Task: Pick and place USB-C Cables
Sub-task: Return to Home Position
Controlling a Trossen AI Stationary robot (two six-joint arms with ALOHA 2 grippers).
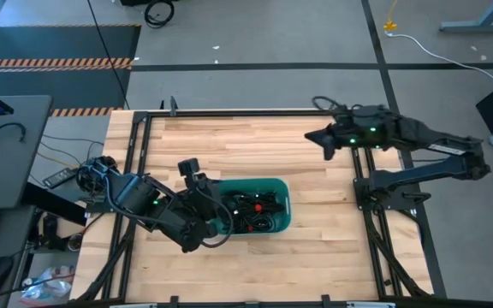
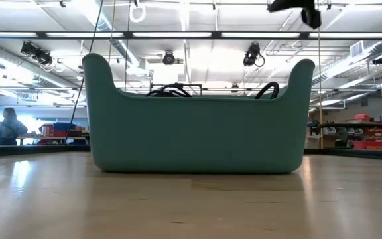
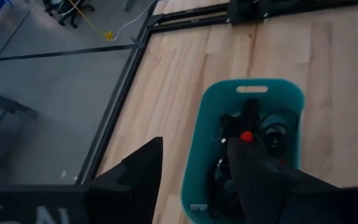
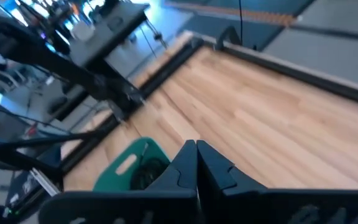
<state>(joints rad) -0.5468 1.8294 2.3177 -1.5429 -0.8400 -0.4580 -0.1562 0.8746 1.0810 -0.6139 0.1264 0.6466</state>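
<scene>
Teal plastic bin on the pale wooden tabletop holds the thin black USB-C cables, one showing a red tie. Left gripper hovers over the bin's end, fingers partly apart, empty. Right gripper hangs well apart from the bin, fingers pressed together, empty.

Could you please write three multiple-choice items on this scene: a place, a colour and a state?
1. Where do the USB-C cables lie? A on the bare table; B in the bin; C on the floor.
2. What colour is the bin? A green; B red; C white.
3. Which gripper is open? A the left; B the right; C neither.
Answers: 1 B, black coils sit within its walls; 2 A, its wall shows green; 3 A, the left gripper has its fingers apart by the bin, while the right gripper has them shut above the table.
</scene>
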